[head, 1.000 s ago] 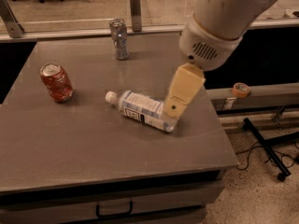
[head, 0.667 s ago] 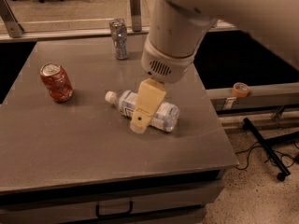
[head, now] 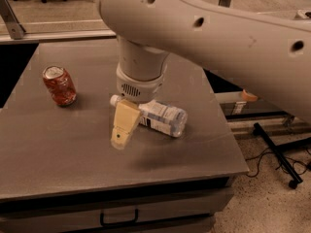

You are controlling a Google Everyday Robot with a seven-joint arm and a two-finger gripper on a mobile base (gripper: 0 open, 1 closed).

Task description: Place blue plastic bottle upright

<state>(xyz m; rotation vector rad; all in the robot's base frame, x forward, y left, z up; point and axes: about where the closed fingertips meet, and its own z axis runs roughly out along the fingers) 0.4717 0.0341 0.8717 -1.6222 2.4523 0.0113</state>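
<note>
Roughly left to right. Red soda can point(head: 59, 85) stands upright at 9 o'clock on the grey desk point(head: 63, 149), well apart from everything else, top dented-looking, print unreadable.

Tool point(head: 121, 138) hangs just off desk centre, toward 7 o'clock from the bottle's neck. Only one pale yellow piece of it shows, slanting down toward 7 o'clock. The rest is hidden under the round white wrist housing point(head: 139, 84), so I cannot tell if the tool is spread or pressed together, but it is not pinching anything. Its upper end overlaps the bottle's neck area. Contact or just in front: cannot tell.

Blue plastic bottle point(head: 160, 118) lies on its side at mid-desk, not upright. White cap point(head: 115, 100) points to about 10 o'clock, base to about 4 o'clock. Label is white-blue, text too small to read. Shoulder is partly covered by the tool and housing.

Big white arm point(head: 233, 38) runs from 12 o'clock out to 3 o'clock, cut off by the frame, and blocks the desk's far edge behind it.

Desk front at 6 o'clock has a drawer with a dark handle point(head: 119, 220), bottom cropped. At 4 o'clock on the floor are a black stand leg point(head: 274, 152) and cables point(head: 265, 165), both partly out of frame.
</note>
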